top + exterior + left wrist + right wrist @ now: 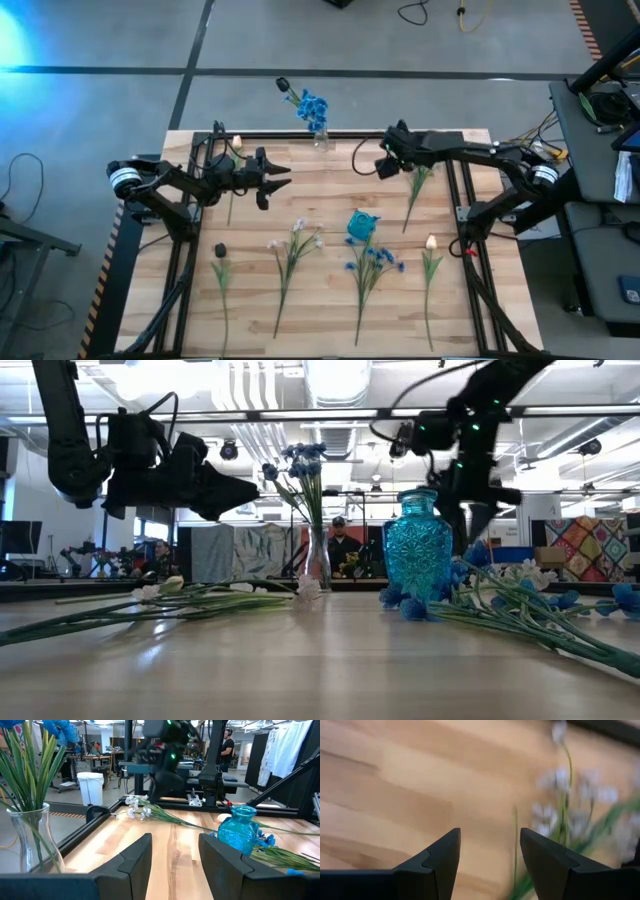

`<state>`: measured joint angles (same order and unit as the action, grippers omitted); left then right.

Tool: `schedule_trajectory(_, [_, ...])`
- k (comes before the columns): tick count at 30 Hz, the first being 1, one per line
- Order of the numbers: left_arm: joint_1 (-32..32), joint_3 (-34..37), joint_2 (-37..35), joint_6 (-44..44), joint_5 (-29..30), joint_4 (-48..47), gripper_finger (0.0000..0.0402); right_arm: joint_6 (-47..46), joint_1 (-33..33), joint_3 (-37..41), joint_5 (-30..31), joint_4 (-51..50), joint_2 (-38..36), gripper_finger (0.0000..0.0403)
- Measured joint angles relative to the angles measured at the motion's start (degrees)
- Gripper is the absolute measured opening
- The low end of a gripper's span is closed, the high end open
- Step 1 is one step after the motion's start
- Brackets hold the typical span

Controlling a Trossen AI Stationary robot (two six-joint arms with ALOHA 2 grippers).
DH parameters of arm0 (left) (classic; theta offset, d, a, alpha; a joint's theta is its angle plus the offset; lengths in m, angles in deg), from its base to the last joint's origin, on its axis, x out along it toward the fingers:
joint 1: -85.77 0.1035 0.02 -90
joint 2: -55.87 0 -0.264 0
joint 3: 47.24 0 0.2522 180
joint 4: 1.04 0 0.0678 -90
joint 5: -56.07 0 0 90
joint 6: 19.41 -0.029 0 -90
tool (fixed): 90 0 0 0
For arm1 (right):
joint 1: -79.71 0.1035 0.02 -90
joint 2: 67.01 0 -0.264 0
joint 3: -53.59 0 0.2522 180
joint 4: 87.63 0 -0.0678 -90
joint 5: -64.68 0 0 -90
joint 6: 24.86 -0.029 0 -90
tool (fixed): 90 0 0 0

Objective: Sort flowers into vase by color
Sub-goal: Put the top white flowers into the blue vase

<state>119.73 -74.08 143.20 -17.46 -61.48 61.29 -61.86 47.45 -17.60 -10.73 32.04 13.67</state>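
A clear glass vase (319, 139) stands at the table's far edge and holds blue flowers (312, 105) and a black bud. A blue glass vase (361, 226) stands upright mid-table. Flat on the wood lie a black-bud stem (221, 262), a white-pink spray (296, 245), a blue cluster (372, 262), a cream tulip (431, 255), another pale spray (418, 188) and a cream bud (235, 150). My left gripper (283, 177) hovers open above the table's left half, pointing right. My right gripper (385, 165) hangs open over the far right part, above the pale spray (565, 815).
Black frame rails (455, 215) run along the table's left, right and far sides. The blue vase (239, 827) lies ahead of my left gripper (175, 837), and the clear vase (30, 835) beside it. People stand in the room beyond the far edge.
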Motion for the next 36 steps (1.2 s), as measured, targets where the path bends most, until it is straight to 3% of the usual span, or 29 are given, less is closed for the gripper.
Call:
schedule_trajectory(7, [0.0,0.1,0.0,0.0,0.0,-0.5,0.0149,-15.0,5.9,11.0,0.8,1.1,-7.9,0.0199])
schedule_trajectory(11, [0.0,0.1,0.0,0.0,0.0,-0.5,0.0149,-25.3,8.2,17.9,3.7,2.9,-11.3,0.0199])
schedule_trajectory(15, [0.0,0.1,0.0,0.0,0.0,-0.5,0.0149,-29.8,8.3,23.6,6.8,6.3,-11.9,0.0199])
schedule_trajectory(22, [0.0,0.1,0.0,0.5,0.0,-0.5,0.0149,-29.8,6.5,28.3,9.9,18.0,-10.4,0.019])
schedule_trajectory(27, [0.0,0.1,0.0,0.6,0.0,-0.5,0.0149,-29.7,3.5,29.0,10.1,19.8,-7.6,0.0164])
schedule_trajectory(31, [0.0,0.1,0.0,0.6,0.0,-0.5,0.0149,-27.1,2.6,28.8,10.7,20.6,-5.6,0.0128])
schedule_trajectory(36, [0.0,0.1,0.0,0.9,0.0,-0.7,0.0149,-22.4,2.5,28.1,11.5,22.7,-5.6,0.0054])
